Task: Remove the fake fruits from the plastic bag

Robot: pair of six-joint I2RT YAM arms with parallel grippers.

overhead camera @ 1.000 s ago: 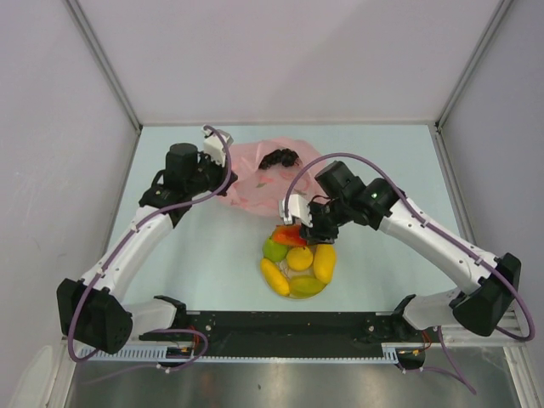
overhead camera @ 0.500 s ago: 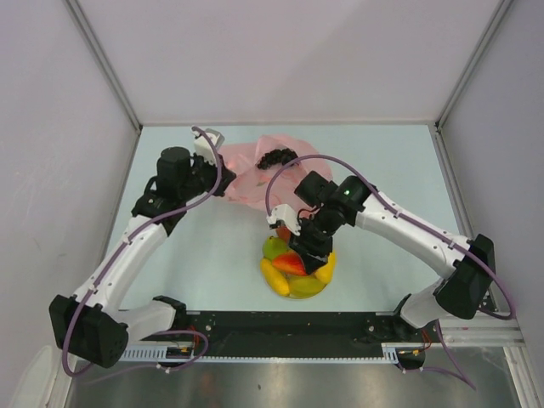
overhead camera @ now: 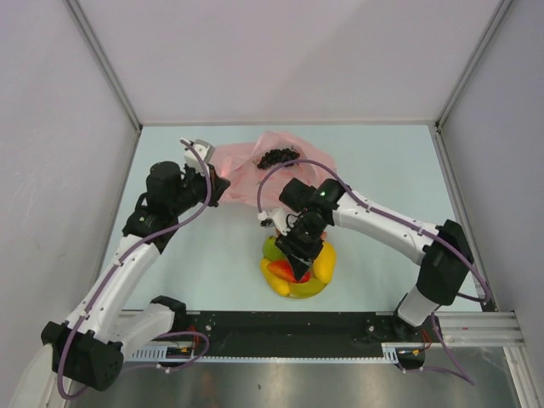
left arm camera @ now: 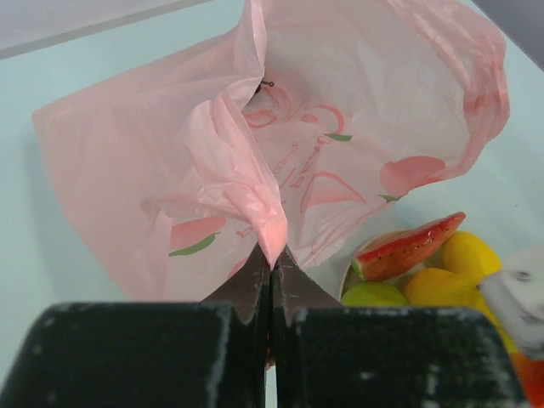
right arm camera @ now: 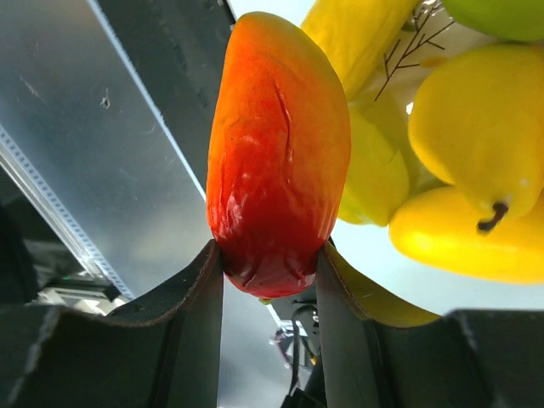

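Observation:
The pink plastic bag [overhead camera: 255, 174] lies at the back of the table, with a dark grape bunch [overhead camera: 279, 156] showing at its top. My left gripper [overhead camera: 212, 184] is shut on a pinched fold of the bag [left arm camera: 270, 234] at the bag's left edge. My right gripper [overhead camera: 299, 255] hangs over the heap of fake fruits [overhead camera: 325, 262], shut on a glossy red-orange piece [right arm camera: 276, 153]. Below it lie yellow fruits [right arm camera: 472, 127], a green pear [left arm camera: 374, 295] and a watermelon slice [left arm camera: 408, 246].
The fruits are piled on a round cream plate [left arm camera: 349, 274] near the front middle. Grey walls close the table on the left, back and right. A black rail [overhead camera: 289, 331] with both arm bases runs along the near edge.
My right gripper has carried the red-orange piece forward, from the plate's far side to over the heap. My left gripper has pulled the bag's edge to the left.

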